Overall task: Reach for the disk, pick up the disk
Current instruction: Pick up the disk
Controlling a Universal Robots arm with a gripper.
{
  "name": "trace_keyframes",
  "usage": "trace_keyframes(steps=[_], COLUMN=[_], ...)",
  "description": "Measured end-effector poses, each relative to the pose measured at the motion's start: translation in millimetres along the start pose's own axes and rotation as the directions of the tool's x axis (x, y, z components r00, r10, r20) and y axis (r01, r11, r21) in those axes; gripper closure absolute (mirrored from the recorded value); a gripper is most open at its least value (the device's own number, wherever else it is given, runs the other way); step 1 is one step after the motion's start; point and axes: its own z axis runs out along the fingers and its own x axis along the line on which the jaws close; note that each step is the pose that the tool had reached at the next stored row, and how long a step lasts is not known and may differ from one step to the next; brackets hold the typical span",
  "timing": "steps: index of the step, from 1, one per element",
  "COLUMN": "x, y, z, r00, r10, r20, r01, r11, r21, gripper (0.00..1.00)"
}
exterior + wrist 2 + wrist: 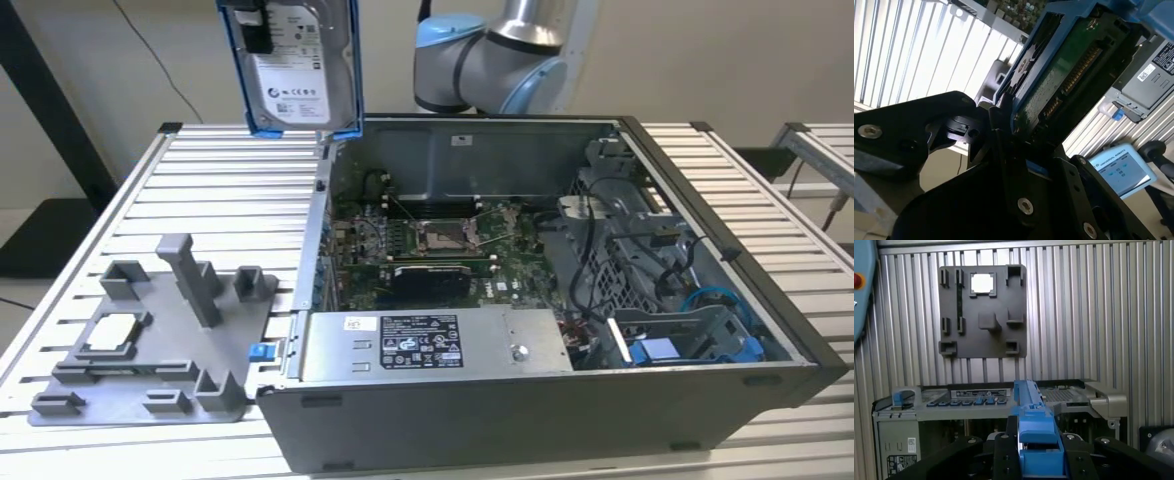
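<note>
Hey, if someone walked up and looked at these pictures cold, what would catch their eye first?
The disk, silver with blue rails, hangs upright in the air over a corner of the open computer case, clamped between the black jaws in both wrist views. On the exterior view's left, a grey fixture tray lies on the slatted table.

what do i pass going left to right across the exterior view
silver chip on the grey fixture plate → disk held up in the air → processor socket in the open computer case → blue bracket → second slatted table
</note>
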Motion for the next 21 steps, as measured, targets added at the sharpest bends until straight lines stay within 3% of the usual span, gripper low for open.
trace_keyframes(steps=[21], x=[-5.2], y=[-74.7], z=[-0.8], r00=[1.0000], r10=[0.000], r20=[0.0000], r01=[0.000], r11=[1.0000], r21=[-0.0001], gripper=[1.00])
